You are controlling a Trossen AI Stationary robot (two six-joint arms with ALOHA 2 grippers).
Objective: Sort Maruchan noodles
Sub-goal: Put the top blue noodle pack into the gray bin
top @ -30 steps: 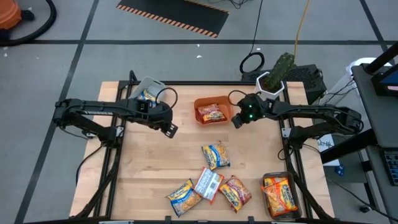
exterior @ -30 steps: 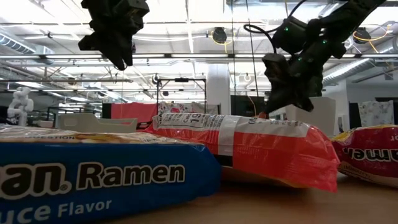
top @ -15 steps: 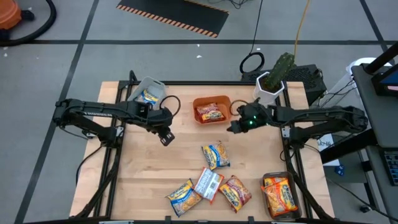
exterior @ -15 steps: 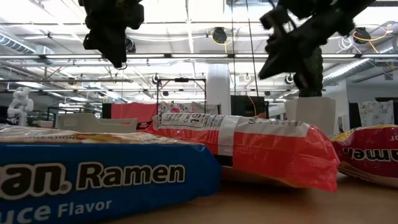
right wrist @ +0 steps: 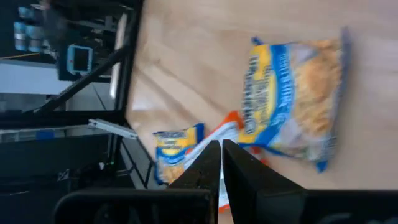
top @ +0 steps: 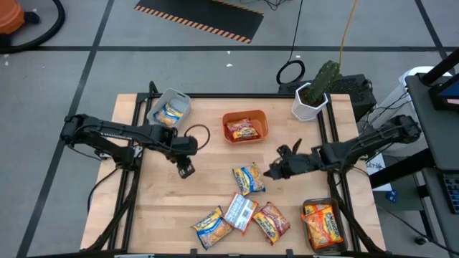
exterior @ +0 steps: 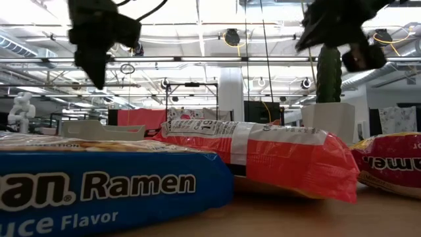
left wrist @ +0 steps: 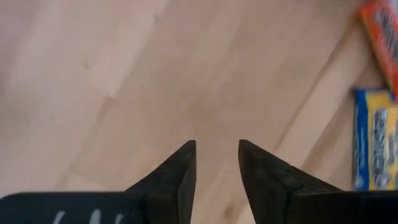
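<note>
Right wrist view alone shows right claw [right wrist: 221, 163] nearly closed, empty, facing yellow-blue packet [right wrist: 293, 99]

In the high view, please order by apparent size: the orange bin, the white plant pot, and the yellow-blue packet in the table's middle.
1. Orange bin
2. Yellow-blue packet
3. White plant pot, though close to the packet, so unsure.

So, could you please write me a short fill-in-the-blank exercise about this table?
1. The orange bin holds ____ packet.
2. The potted cactus stands at the table's far ____ corner.
3. The left gripper hangs over bare ____.
4. The right gripper is beside a yellow-and-____ packet.

Missing words: one; right; wood; blue
</note>
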